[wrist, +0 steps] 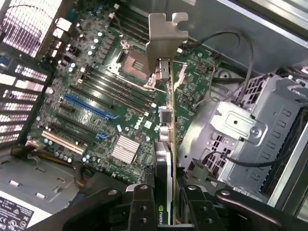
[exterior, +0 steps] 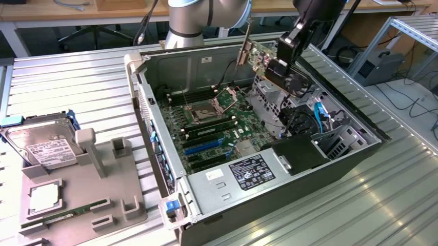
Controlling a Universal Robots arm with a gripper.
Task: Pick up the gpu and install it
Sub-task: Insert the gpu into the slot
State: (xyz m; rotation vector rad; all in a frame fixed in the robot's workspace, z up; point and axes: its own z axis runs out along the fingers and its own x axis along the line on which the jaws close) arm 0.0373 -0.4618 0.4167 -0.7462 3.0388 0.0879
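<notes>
The claw (wrist: 167, 198) grips the gpu (wrist: 166, 43) by its edge, hanging it above the motherboard (wrist: 96, 115) inside the case (exterior: 198, 64) (bracket end free); any tilt coming down could jam it crooked or snag the drive cage (wrist: 250, 130)

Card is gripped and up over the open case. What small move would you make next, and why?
Probably shift the gpu sideways toward the blue slot before lowering it. The gripper is shut on the card, which hangs in the air above the motherboard, nearer the drive cage than that slot.
</notes>
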